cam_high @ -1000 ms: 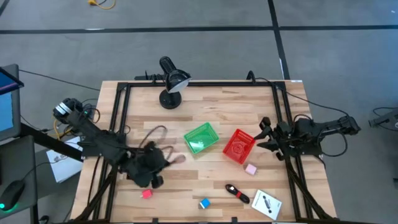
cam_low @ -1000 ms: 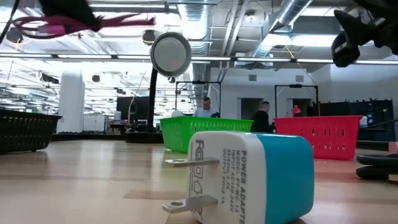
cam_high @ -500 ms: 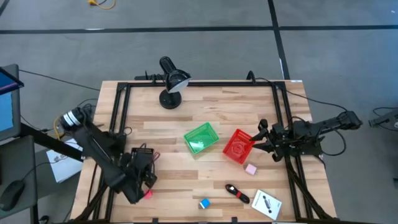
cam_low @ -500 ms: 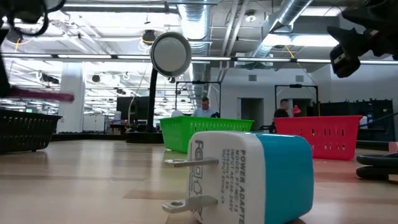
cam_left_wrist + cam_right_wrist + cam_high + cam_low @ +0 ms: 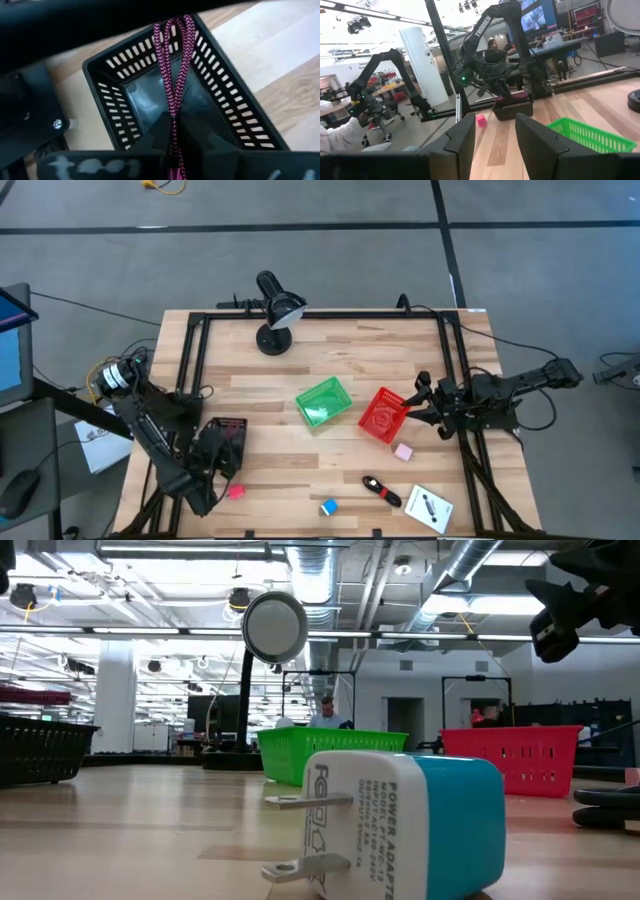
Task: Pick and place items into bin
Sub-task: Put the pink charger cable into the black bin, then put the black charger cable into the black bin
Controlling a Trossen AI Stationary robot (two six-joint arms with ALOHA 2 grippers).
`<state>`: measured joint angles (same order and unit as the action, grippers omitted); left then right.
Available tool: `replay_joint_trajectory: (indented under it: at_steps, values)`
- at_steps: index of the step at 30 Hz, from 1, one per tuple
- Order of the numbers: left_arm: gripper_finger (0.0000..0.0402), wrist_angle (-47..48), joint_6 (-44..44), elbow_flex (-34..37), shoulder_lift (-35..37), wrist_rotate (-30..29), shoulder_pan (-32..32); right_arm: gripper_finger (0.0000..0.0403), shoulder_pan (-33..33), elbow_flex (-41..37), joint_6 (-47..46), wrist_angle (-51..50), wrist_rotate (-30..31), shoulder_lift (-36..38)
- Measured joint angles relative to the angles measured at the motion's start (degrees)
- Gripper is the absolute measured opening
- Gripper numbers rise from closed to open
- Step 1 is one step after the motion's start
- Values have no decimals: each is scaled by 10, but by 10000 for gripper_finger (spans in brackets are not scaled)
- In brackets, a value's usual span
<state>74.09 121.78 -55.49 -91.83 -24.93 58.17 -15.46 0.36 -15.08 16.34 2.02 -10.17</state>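
The left claw (image 5: pixel 172 135) is pinched on the thin pink-and-black cord (image 5: pixel 172 65), whose doubled loop hangs from the fingers down into the mouth of the black bin (image 5: pixel 125 65). In the high view this claw (image 5: pixel 218 452) sits right over that bin (image 5: pixel 228 428) near the counter's (image 5: pixel 300 380) left edge. The step in hand looks like the drop: the cord is lined up over the opening but not yet let go.

The next move, as I judge it, calls for spreading the fingers so the cord falls inside, perhaps after lowering a little so the loop does not catch on the slotted wall.

The right claw (image 5: pixel 422 402) waits beside the red basket (image 5: pixel 384 414), its two fingers (image 5: pixel 460 142) standing apart with nothing between them.

Still out on the counter are the red-pink block (image 5: pixel 236 492) just beside the black bin, the blue cube (image 5: pixel 328 507), the black-and-red tool (image 5: pixel 382 490), the white card (image 5: pixel 429 506) and the pale pink cube (image 5: pixel 404 451). A green basket (image 5: pixel 323 402) sits mid-counter, with a desk lamp (image 5: pixel 272 315) farther back.
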Motion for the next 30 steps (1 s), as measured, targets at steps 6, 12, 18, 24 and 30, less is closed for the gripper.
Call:
replay_joint_trajectory:
  at_steps: [6, 12, 18, 24, 30]
  values:
    - [26, -10, -25, 5, 0, -2, -7, 134, 0, 0, 0, 0, 0, 0]
    - [44, -16, -43, 5, 0, -8, -14, 134, 0, 0, 0, 0, 0, 0]
    - [66, -16, -59, 5, 0, -10, -14, 134, 0, 0, 0, 0, 0, 0]
    - [92, 2, -61, 1, 0, -22, -14, 134, 2, 0, 0, 4, 0, 0]
    - [96, 101, -89, -72, 0, -8, -14, 134, 2, 1, 71, 62, 36, 0]
